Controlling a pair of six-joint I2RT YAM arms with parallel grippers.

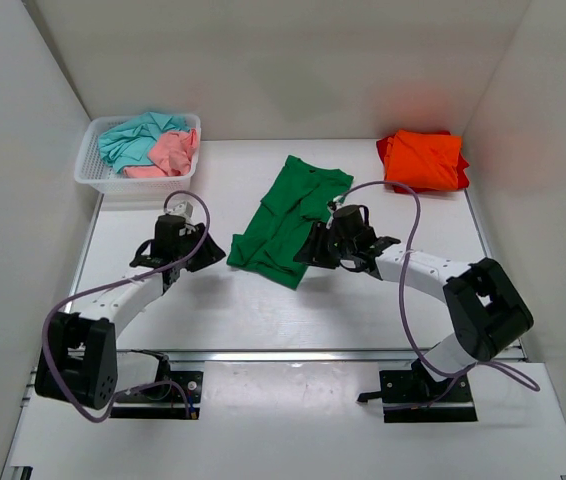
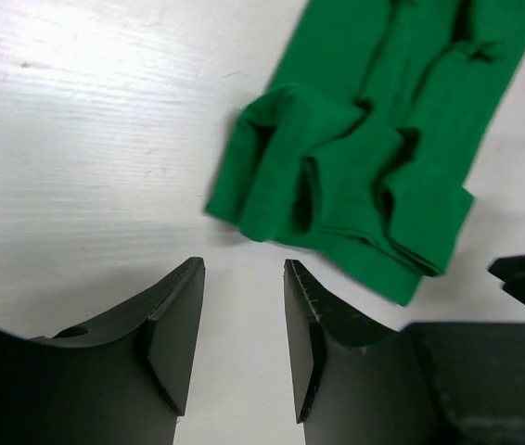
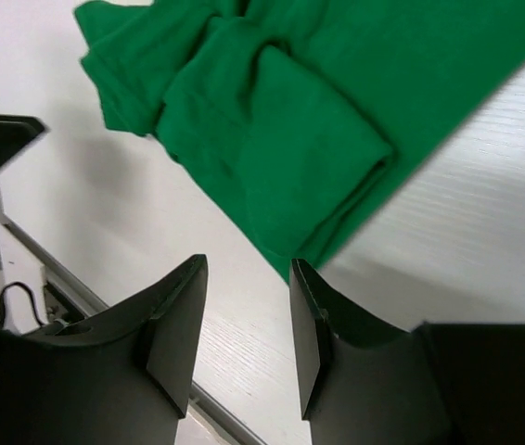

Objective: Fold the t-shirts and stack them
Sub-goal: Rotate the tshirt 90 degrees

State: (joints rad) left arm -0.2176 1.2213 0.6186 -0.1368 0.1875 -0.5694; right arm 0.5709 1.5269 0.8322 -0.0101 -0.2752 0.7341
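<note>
Your rumpled bright green cloth shirt (image 1: 288,222) lies mid-desk between both arms, likely so each can reach a near corner. The folded orange shirt (image 1: 423,160) at the far right corner seems the stack's base. A teal shirt (image 1: 133,138) and pink shirt (image 1: 173,152) wait in the white plastic mesh basket (image 1: 93,175), far left corner. The left gripper (image 2: 242,278) and right gripper (image 3: 249,269) hang parted and empty.

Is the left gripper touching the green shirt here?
Apart. The left wrist view shows the open left gripper with a strip of bare table between its fingertips and the green shirt.
</note>
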